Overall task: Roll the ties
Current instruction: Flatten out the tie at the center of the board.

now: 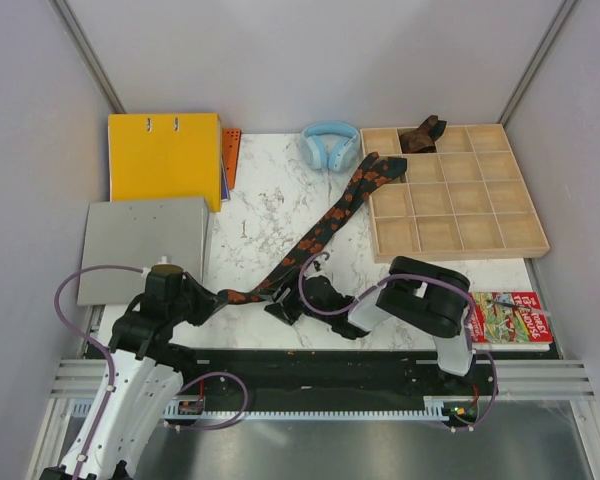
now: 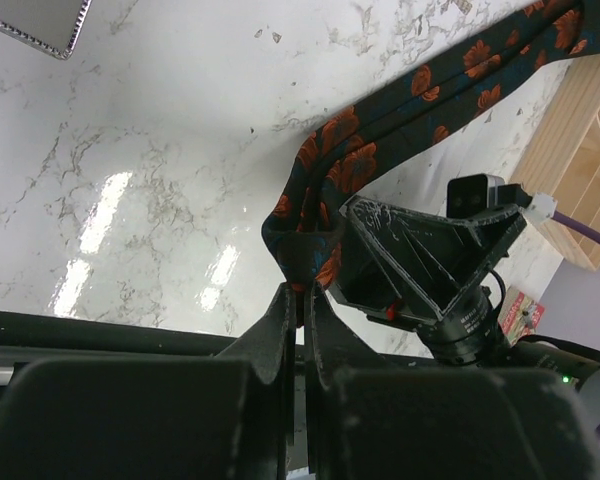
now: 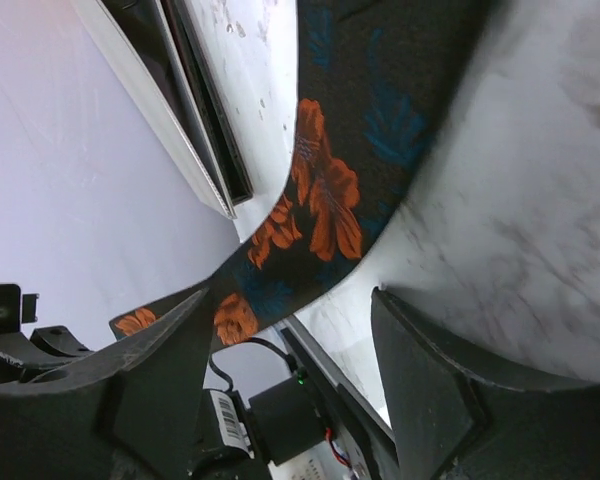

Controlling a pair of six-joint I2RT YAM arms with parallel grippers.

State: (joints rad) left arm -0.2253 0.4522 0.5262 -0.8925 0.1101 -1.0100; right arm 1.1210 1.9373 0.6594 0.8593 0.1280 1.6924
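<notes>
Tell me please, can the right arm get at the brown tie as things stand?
Probably yes: the right gripper is open and grips nothing, and the brown tie lies uncovered in a far tray compartment on that side; the stretch looks long.

Near right: book (image 1: pixel 511 319) cover bears a large printed title, too small to read reliably. Barcode sticker (image 3: pixel 226 421) on left arm hardware: characters illegible. Nothing else legible

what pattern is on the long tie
The long fabric necktie: orange-red flowers on black, best in right wrist view.
</notes>
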